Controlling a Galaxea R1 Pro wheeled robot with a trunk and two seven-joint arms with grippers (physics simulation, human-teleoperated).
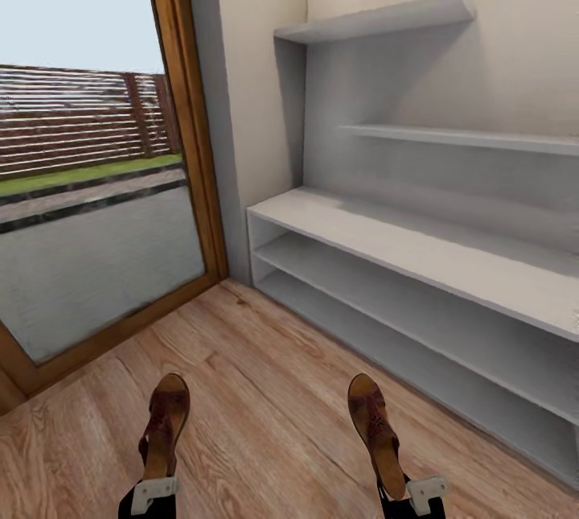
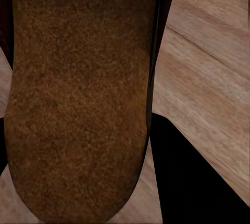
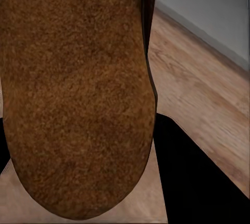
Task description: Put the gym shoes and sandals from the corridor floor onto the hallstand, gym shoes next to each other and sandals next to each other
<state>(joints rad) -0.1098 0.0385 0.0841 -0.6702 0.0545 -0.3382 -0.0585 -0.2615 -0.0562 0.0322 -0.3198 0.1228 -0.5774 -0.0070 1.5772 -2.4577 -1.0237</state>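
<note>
Head view: hallstand (image 1: pixel 418 249) fills the right side, light grey, w/ a low bench top, two open tiers under it and two staggered upper shelves on the wall. All its surfaces are bare; no writing or brand marks legible on it. Its left end sits just beside the wall corner next to a wood-framed glass door (image 1: pixel 96 205). Corridor floor (image 1: pixel 265 390), brown wood planks, lies open between the robot and the rack's lower front edge. Left sandal (image 1: pixel 163 422) is held up in the left gripper (image 1: pixel 153 493), toe pointing fwd, off the floor. Right sandal (image 1: pixel 375 432) is held likewise in the right gripper (image 1: pixel 424 495), toe angled slightly left, well apart from the left one. Both jaws are clamped on the sandals' heel ends.

Left wrist view: left sandal's (image 2: pixel 78 99) tan insole, seen very close, w/ a dark rim along one side; plank floor (image 2: pixel 208 67) beyond it. No label readable.

Right wrist view: right sandal's (image 3: pixel 78 94) insole close up, floor (image 3: pixel 198 94) past it, then the grey base edge of the hallstand (image 3: pixel 208 10). No print legible.
</note>
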